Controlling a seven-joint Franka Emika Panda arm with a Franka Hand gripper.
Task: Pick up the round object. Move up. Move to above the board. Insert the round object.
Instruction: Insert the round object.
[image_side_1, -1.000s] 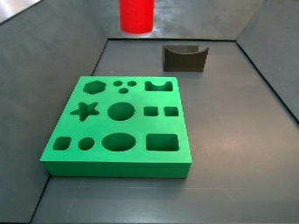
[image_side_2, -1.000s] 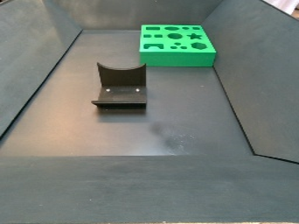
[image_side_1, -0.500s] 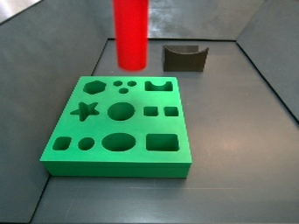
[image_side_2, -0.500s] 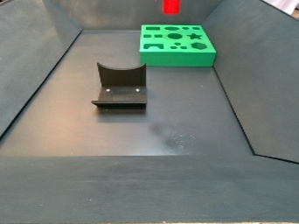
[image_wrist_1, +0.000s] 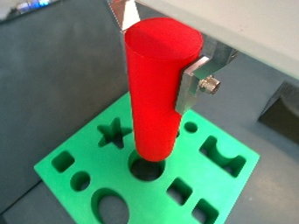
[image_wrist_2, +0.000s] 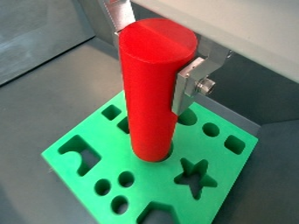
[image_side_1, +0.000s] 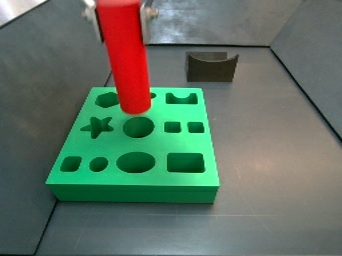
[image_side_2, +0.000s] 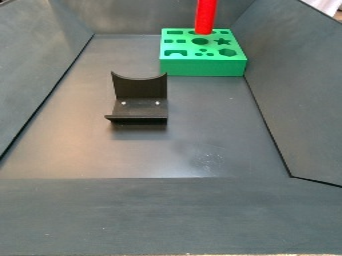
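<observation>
Red peg (image_side_1: 127, 60) hanging upright, long axis vertical, lower end just above the green board (image_side_1: 80, 168) and lining up with the middle round hole (image_side_1: 139, 127) in both wrist views. Gripper (image_wrist_1: 163, 48) pinching the peg near its top, directly overhead.

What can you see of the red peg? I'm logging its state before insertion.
The peg is a tall, smooth, bright-red cylinder with a flat round top, plastic-looking. It stands upright, clamped near its top between the silver fingers of the end effector, above the green board. In both wrist views its lower end sits over a round hole in the middle of the board; whether it has entered cannot be told. Nothing else touches it.
</observation>
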